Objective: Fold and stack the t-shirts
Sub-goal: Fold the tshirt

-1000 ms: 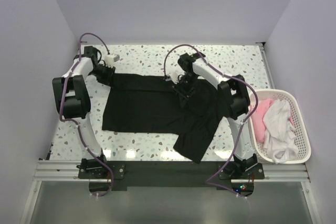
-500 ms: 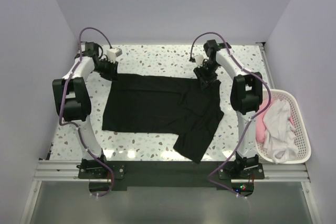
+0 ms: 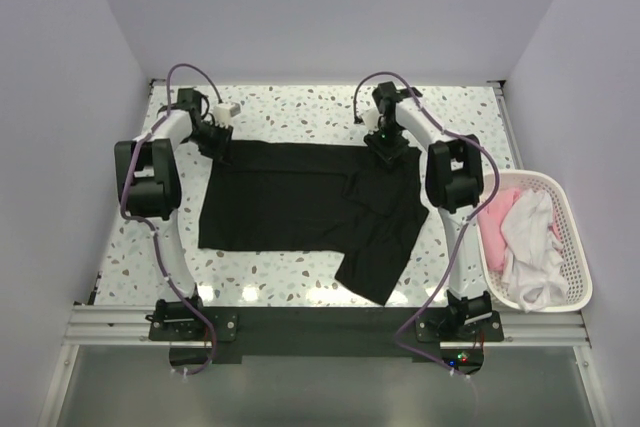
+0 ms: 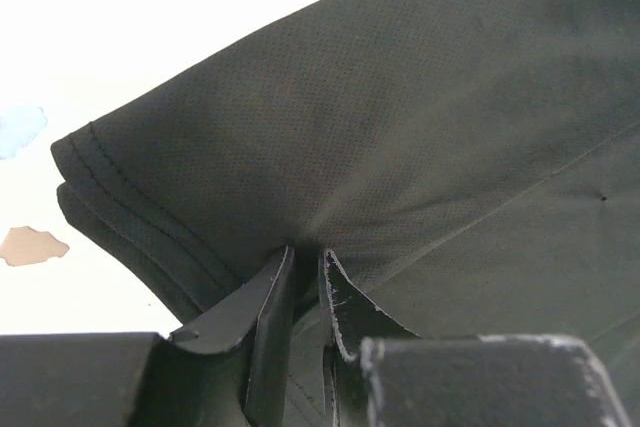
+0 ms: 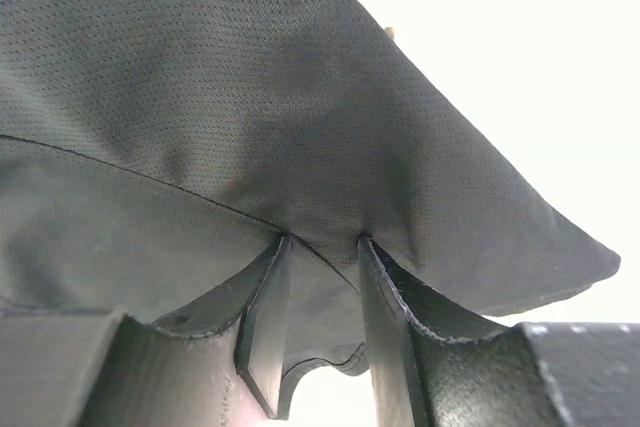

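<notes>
Left gripper [image 4: 305, 265] is pinching the black t-shirt [image 3: 290, 202] between narrow jaws; right gripper [image 5: 322, 252] is pressing on its fabric with fingers apart, cloth spreading ahead

No legible text, no labels — none

You have two matching arms on this rig.
- Left arm [image 3: 172, 252], right arm [image 3: 455, 247]: white tubular links and bulky black joint housings.
- Left gripper [image 4: 305, 252], right gripper [image 5: 322, 239]: black, each with two flat, tapered fingers [image 5: 260, 327] scuffed pale along the edges.
- Just behind your left fingers: a small white block [image 3: 225, 108].
- Purple cables [image 3: 372, 78]: they loop from behind the fingers down each arm.
- Farthest from the fingers: black base plates [image 3: 180, 319], with small coloured lights [image 3: 456, 359] by the right one.
</notes>
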Controlling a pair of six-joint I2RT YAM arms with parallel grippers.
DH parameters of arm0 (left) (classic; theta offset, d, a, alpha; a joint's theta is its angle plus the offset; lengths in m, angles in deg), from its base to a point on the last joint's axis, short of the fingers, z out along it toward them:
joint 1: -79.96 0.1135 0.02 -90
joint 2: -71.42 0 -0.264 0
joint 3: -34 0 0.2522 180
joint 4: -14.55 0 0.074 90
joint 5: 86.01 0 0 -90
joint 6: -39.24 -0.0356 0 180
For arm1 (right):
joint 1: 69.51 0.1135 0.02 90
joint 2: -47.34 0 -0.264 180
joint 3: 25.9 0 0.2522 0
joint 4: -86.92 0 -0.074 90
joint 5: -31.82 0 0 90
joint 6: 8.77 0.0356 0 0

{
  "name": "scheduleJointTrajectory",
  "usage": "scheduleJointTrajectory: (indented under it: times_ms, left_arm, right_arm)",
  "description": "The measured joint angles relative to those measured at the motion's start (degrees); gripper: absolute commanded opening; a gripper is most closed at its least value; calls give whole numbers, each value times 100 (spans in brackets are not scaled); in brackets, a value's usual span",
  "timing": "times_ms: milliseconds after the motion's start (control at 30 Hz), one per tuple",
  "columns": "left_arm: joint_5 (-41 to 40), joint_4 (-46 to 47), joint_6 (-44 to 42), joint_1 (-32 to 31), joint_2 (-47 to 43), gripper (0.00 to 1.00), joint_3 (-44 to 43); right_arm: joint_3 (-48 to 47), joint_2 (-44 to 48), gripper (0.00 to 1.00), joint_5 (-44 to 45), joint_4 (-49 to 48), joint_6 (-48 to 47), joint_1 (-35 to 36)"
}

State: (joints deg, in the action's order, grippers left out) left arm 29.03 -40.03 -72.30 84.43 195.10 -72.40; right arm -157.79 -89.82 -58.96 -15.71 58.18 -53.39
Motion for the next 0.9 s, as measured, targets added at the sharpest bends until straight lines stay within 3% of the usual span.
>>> scheduleJointTrajectory:
  times_ms: [500, 733, 900]
  left_arm:
    - [-20, -42, 249, 131, 820, 21, -1329]
    - [-26, -13, 229, 173, 710, 25, -1333]
    - [31, 55, 79, 212, 20, 32, -1274]
  right_arm:
    - [-1576, -826, 46, 505, -221, -122, 0]
    - [-1650, -815, 62, 514, -625, -87, -17]
    - [-1130, -105, 78, 184, -791, 138, -44]
